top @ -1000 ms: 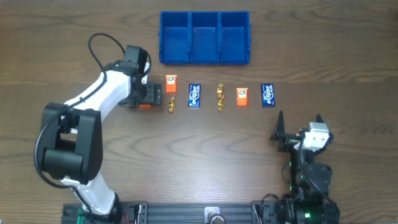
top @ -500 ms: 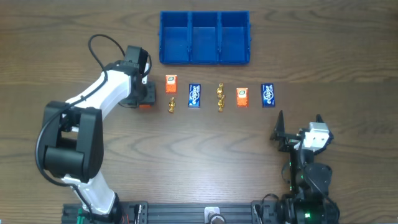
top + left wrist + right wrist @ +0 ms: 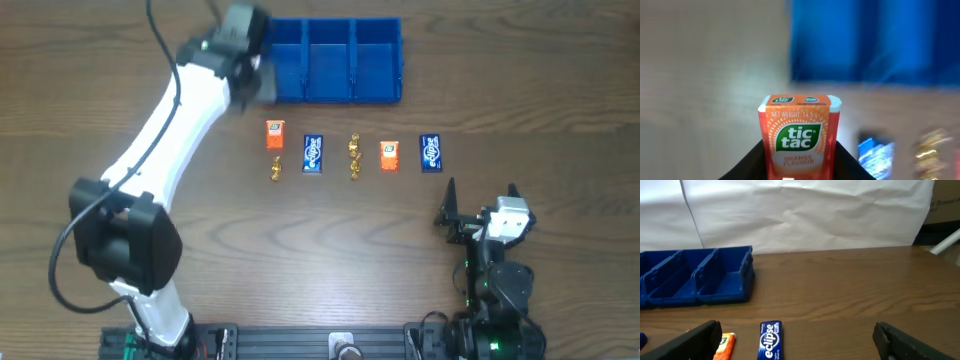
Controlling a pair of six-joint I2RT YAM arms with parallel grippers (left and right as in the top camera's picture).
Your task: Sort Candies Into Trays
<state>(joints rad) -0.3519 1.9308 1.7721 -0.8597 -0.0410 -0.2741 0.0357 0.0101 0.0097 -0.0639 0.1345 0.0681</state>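
In the top view, we are seeing the left gripper [image 3: 248,55] now raised at the left end of the blue tray [image 3: 330,98], having climbed from its low spot of half a second ago. We judge that delivery is starting. The right gripper [image 3: 480,195] is resting with its fingers apart.

In the left wrist view, the fingers [image 3: 747,165] are clamping an orange mint box [image 3: 800,135] upright. The tray is blurring behind it, and we cannot tell which compartment lies below.

In the right wrist view, a blue gum pack [image 3: 769,340] is lying on the wood, cut off at the edge.
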